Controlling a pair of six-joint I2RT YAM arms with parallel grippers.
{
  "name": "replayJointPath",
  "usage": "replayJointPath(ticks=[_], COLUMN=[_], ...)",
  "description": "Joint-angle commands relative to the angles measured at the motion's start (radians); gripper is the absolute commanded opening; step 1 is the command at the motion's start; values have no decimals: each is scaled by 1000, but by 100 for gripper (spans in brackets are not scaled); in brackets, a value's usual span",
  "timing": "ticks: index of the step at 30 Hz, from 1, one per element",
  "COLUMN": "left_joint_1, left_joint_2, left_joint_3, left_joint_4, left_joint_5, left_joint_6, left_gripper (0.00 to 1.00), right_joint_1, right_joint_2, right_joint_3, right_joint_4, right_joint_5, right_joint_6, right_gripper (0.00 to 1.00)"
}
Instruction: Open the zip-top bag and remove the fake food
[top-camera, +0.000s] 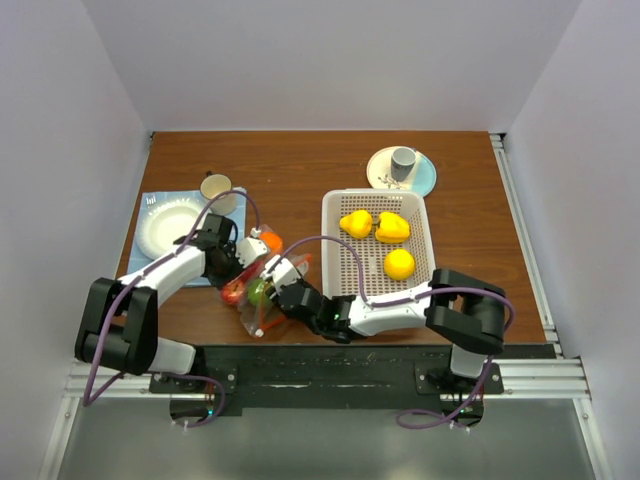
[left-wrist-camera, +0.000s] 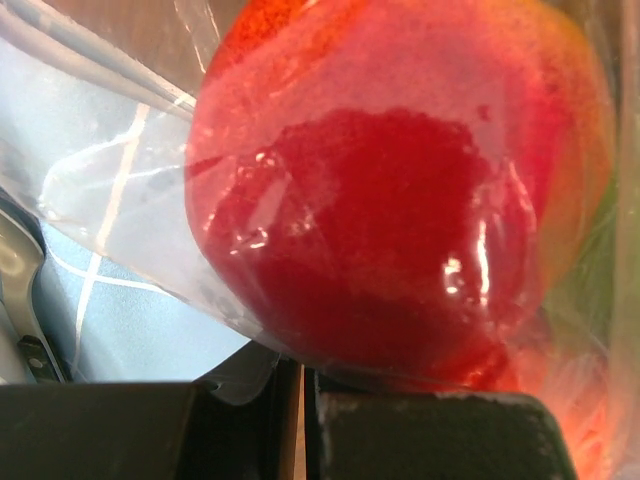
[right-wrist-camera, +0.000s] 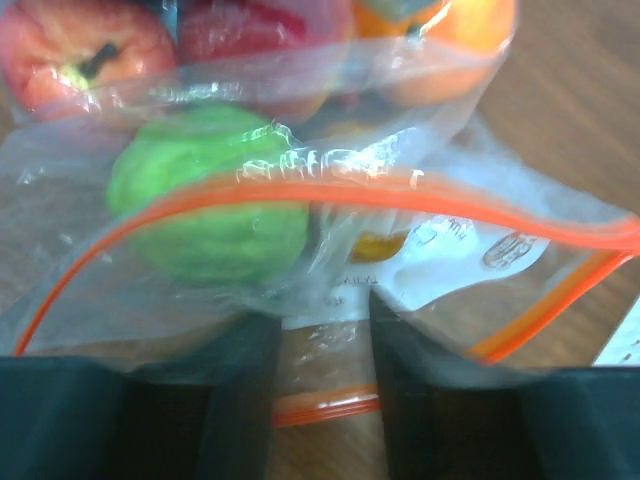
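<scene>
Zip-top bag (top-camera: 262, 300): found lower centre-left of the top view, mouth parted. Fake food (right-wrist-camera: 210, 200): red, green and orange pieces left inside, while three yellow pieces (top-camera: 398, 264) are held in the white basket (top-camera: 330, 230). Left gripper (left-wrist-camera: 305, 385): nearly closed, film apparently pinched. Right gripper (right-wrist-camera: 320, 340): partly spread at the mouth, nothing clamped.

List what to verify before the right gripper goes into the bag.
1. Mouth of zip-top bag open: ok, zip strip parted.
2. left gripper pinching bag film: ok.
3. right gripper open at the mouth: ok.
4. green fake food nearest the opening: ok.
5. Room in white basket beside three yellow pieces: ok.
6. Other pieces free to slide out: cannot tell.
</scene>
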Motion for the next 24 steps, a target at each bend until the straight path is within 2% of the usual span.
replayJointPath(ticks=[1,2,6,13,24], left_joint_1=[10,10,10,10,10], left_joint_2=[64,62,59,56,53], left_joint_3=[-29,-26,-29,-36,-35], left_joint_4=[14,13,11,16,7], left_joint_5=[-54,-53,-56,-53,-39], left_joint_6=[5,5,5,5,3], left_gripper=[8,8,8,8,8], right_joint_1=[0,2,2,0,2], right_joint_2=[-24,-7,49,96,205], right_joint_3=[59,78,115,167,242], right_joint_4=[70,67,59,65,34], right_joint_5=[-25,-70,-134,-252,-257], right_joint_6=[-46,-43,-35,-15,22], right_gripper=[62,67,72,74,74])
